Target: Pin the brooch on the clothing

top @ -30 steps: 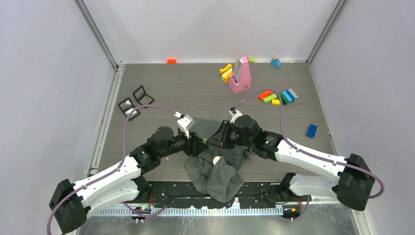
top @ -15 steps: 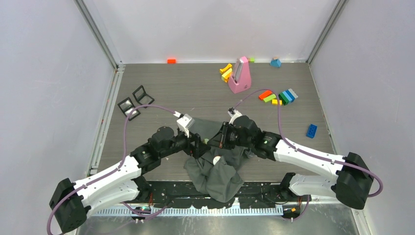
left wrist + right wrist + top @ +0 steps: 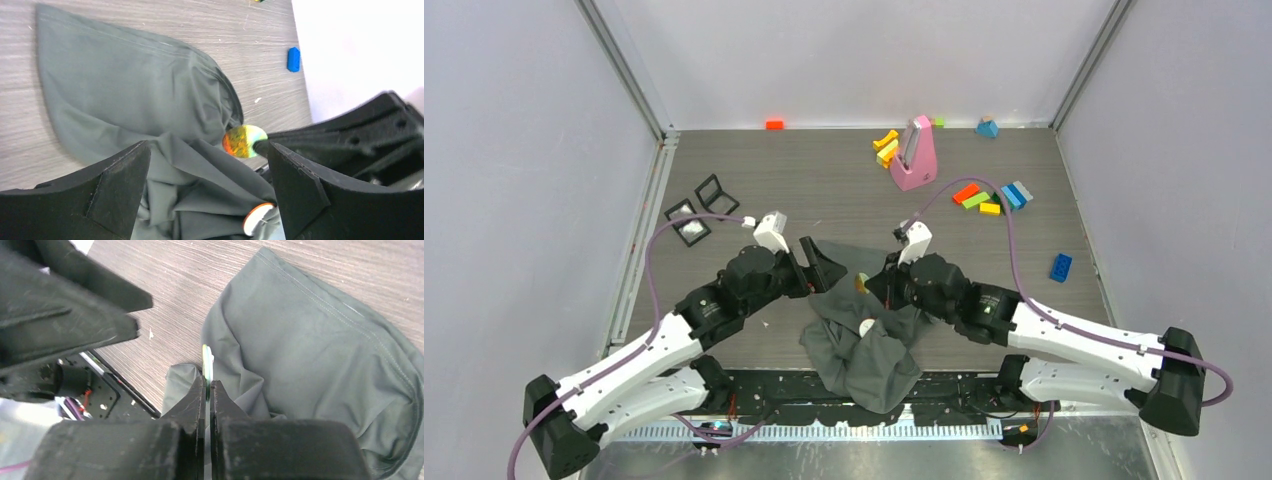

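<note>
The clothing, a dark grey T-shirt, lies crumpled at the table's near edge; it also fills the left wrist view and the right wrist view. The brooch is a round iridescent disc, seen edge-on in the right wrist view. My right gripper is shut on it, well above the shirt's folds. My left gripper stands open over the shirt, nothing between its fingers, left of the brooch. A white disc with an orange rim rests in the folds.
A pink wedge-shaped object stands at the back with yellow blocks beside it. Coloured blocks and a blue brick lie to the right. Black square frames sit at the left, an orange block by the back wall.
My left gripper has opened wide and drawn back to the left, away from the brooch. My right gripper has shut on the brooch and moved slightly right over the shirt.
</note>
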Available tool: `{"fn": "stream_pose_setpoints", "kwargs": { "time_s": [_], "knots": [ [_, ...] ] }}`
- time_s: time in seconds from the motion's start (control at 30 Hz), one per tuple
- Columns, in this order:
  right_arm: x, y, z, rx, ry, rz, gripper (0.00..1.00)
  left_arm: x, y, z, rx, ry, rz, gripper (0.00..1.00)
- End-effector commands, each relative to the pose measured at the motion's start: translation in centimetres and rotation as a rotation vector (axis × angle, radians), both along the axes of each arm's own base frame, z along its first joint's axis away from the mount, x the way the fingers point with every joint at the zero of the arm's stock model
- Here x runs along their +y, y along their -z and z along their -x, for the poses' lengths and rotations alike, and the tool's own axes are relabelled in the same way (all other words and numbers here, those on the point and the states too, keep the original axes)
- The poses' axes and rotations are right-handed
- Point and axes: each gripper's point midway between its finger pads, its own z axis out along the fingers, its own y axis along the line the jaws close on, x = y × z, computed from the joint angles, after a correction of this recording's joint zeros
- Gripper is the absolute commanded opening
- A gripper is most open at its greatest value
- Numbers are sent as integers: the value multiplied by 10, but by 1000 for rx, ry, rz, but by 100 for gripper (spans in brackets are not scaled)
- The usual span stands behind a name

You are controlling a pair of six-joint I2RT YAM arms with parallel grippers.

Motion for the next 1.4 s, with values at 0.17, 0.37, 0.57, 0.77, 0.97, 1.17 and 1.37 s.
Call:
{"fn": "stream_pose_setpoints", "kwargs": {
  "time_s": [0.17,0.37,0.57,0.77,0.97,1.17,1.37],
  "knots": [
    [1,-56,5,-438,40,126,1,-30,-9,1,181,-27,221,91],
    [14,-62,13,-536,25,219,1,-38,-8,-1,207,-13,225,92],
    [20,-64,14,-576,38,258,1,-37,-12,0,202,-14,244,76],
    [20,-60,8,-607,62,311,1,-42,-10,8,225,30,251,57],
    [18,-61,3,-647,83,366,1,-51,-10,11,249,74,264,54],
    [20,-57,-3,-692,82,458,1,-55,-6,12,261,81,276,36],
    [20,-57,-3,-719,61,504,1,-56,-2,10,265,72,306,16]
  ]
}}
